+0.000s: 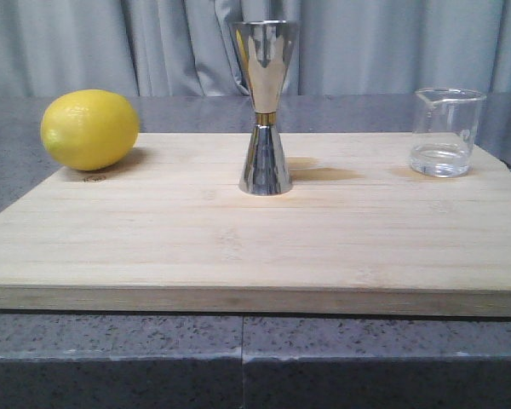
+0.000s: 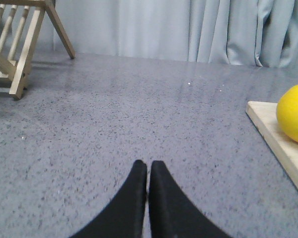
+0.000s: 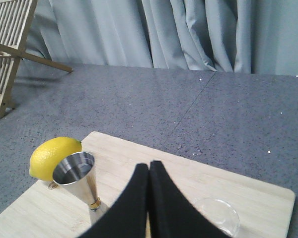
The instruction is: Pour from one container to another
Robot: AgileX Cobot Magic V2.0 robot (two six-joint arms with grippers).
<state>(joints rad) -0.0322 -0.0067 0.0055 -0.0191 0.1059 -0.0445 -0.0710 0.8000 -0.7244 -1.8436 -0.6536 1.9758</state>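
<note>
A small clear glass beaker (image 1: 445,132) with a pouring lip stands upright at the right rear of the wooden board (image 1: 238,247); a little clear liquid lies in its bottom. The shiny steel hourglass cup (image 1: 265,106) stands upright in the board's middle rear. From above, the right wrist view shows the beaker (image 3: 219,216) and the steel cup (image 3: 78,176) on either side of my right gripper (image 3: 149,164), which hangs shut and empty over the board. My left gripper (image 2: 148,164) is shut and empty above the grey counter, left of the board. Neither gripper appears in the front view.
A yellow lemon (image 1: 89,129) sits on the board's left rear corner, seen too as the lemon (image 2: 294,113) in the left wrist view. A wooden rack (image 2: 20,39) stands on the grey counter (image 2: 139,114) far to the left. Grey curtains (image 1: 366,43) hang behind.
</note>
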